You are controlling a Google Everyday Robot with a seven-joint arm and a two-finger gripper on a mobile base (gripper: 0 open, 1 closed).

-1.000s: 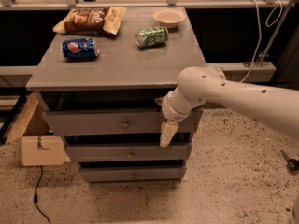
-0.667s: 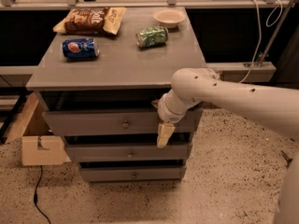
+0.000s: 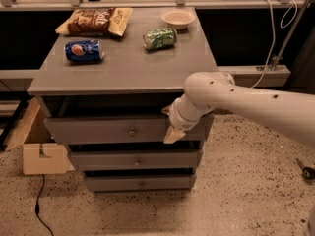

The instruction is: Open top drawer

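Observation:
The top drawer is the widest grey front of three in the grey cabinet, with a small round brass knob at its centre. A dark gap shows above the front. My gripper hangs down in front of the drawer's right part, to the right of the knob and clear of it. The white arm reaches in from the right and hides part of the drawer's right half.
On the cabinet top lie a blue can, a green can, a chip bag and a small bowl. A cardboard box stands at the cabinet's left. A cable lies on the speckled floor.
My gripper has shifted a little to the left along the top drawer's front, closer to the knob. The drawer looks unchanged.

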